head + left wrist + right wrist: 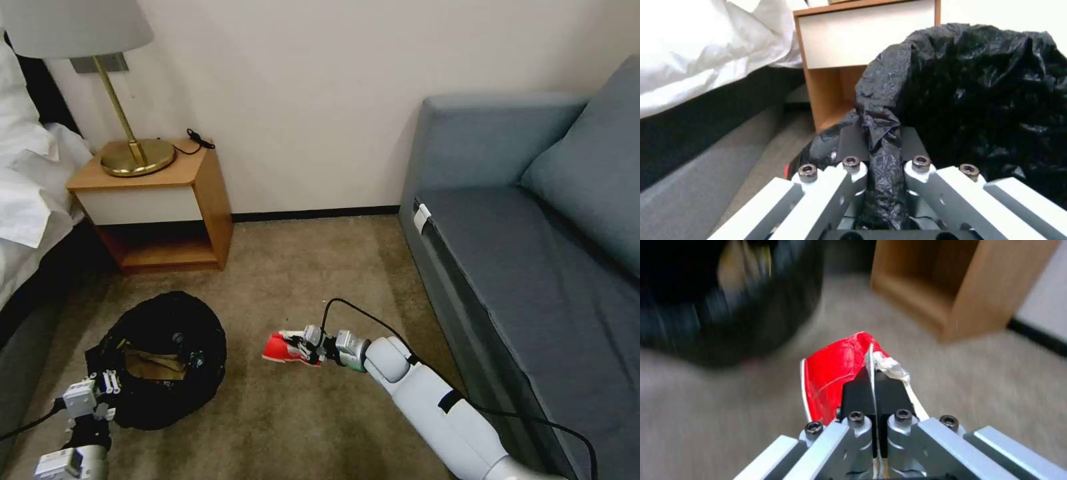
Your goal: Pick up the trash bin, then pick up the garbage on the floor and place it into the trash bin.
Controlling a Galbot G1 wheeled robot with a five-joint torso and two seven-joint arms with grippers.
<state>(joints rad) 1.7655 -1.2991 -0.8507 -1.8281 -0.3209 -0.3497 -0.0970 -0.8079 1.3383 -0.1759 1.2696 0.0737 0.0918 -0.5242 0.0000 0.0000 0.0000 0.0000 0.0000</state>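
while trash bin (163,360) holds brown paper bag (155,365).

No legible text, label, brand, number or sign is found in any view. White markings are seen on the red snack packet (285,350), but they cannot be read as words. A white tag (421,217) is fixed to the sofa edge, and no writing can be made out on it.
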